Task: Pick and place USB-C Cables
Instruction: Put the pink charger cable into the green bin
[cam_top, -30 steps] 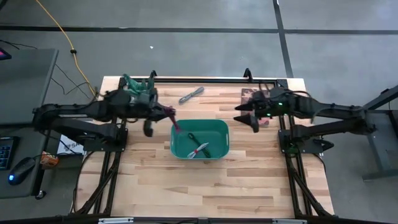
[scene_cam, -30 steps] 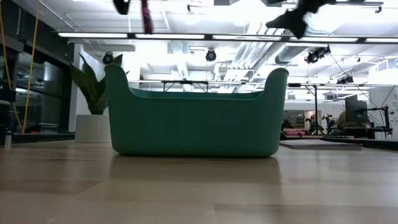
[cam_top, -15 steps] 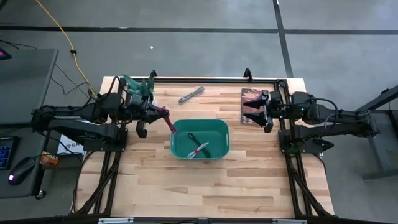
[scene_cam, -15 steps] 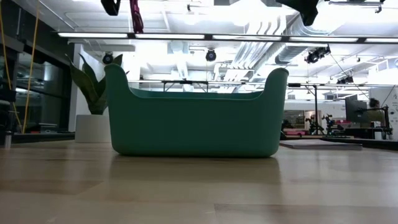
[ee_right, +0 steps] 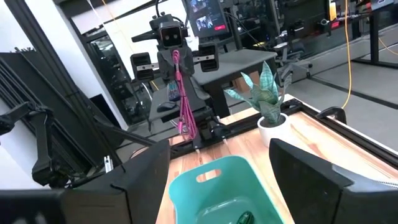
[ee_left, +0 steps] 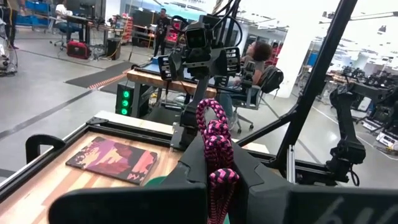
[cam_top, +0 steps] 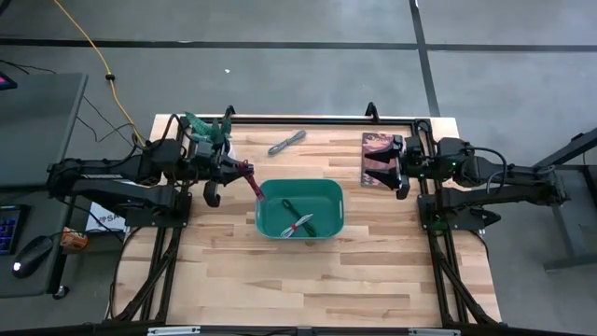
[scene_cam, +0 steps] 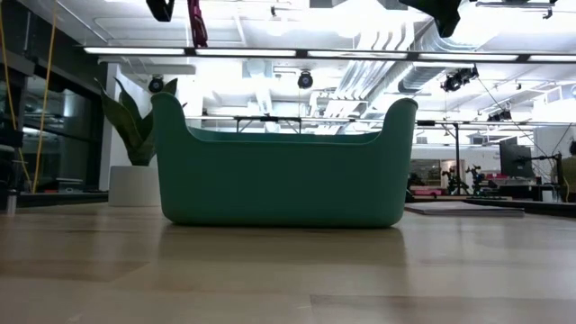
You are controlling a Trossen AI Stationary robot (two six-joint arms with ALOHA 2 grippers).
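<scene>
Left pincer (cam_top: 244,171) pinching magenta-red cable (cam_top: 255,184), dangling over teal bin (cam_top: 336,217) corner

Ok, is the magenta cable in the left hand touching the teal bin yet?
Apart. In the right wrist view the magenta cable dangles from the left hand with clear space between its lower end and the teal bin.

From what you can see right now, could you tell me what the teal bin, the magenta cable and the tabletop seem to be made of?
Teal bin: probably moulded plastic, with smooth, rounded, evenly coloured walls. Magenta cable, shut in the left gripper: apparently a braided fabric sleeve, with a woven pink-and-dark pattern. Tabletop: looks like light wood, butcher-block style, with joined strips and visible grain.
</scene>
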